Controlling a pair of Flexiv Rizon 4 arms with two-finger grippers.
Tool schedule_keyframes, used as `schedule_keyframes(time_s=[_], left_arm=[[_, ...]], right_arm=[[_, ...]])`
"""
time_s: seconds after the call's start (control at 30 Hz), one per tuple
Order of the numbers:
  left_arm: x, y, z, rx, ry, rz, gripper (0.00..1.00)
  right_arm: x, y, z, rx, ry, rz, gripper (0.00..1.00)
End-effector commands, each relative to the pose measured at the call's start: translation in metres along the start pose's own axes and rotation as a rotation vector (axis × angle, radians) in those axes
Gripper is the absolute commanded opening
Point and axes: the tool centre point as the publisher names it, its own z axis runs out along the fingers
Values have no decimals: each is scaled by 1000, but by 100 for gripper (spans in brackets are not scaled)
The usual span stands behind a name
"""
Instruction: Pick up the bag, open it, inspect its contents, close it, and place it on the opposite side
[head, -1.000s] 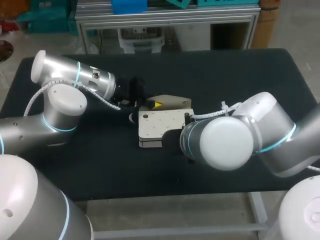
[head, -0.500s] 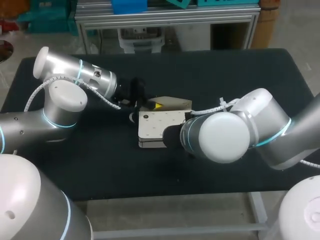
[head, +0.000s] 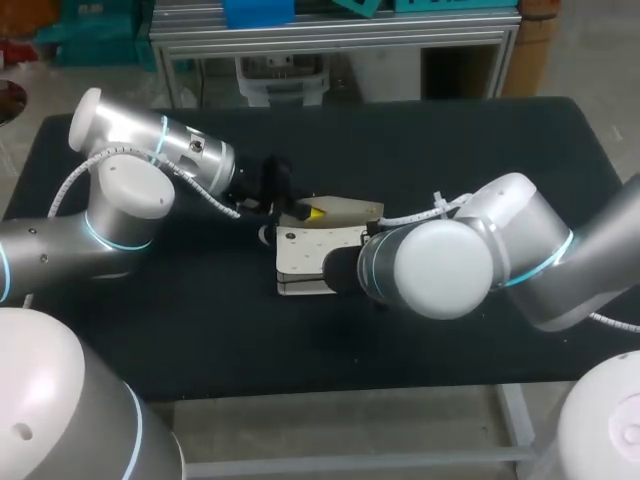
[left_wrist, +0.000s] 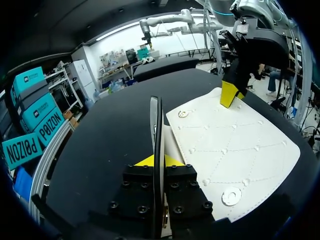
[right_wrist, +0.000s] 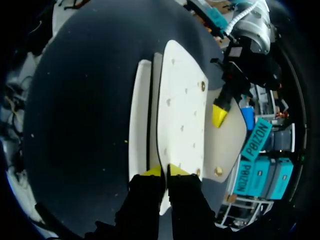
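Bag (head: 305, 255) on table (head: 470, 150), flap pinched by left tool (left_wrist: 159, 161), right tool (right_wrist: 164, 171)

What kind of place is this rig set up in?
Probably a robotics lab workbench: my left arm and right arm meet over a white bag on a black-topped table.

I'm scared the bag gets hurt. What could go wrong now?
The left gripper and the right gripper each pinch a thin edge of the white bag. Pulling unevenly might let an edge slip out or strain the flap. The bag, lying flat, could also drag across the table.
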Motion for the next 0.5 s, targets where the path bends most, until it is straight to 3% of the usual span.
schedule_keyframes(time_s=[0.03, 0.5], left_arm=[[6, 6, 4, 19, -4, 31, 0], [30, -5, 3, 45, -112, 253, 0]], right_arm=[[5, -1, 2, -13, -162, -2, 0], [7, -2, 1, -8, -171, 16, 0]])
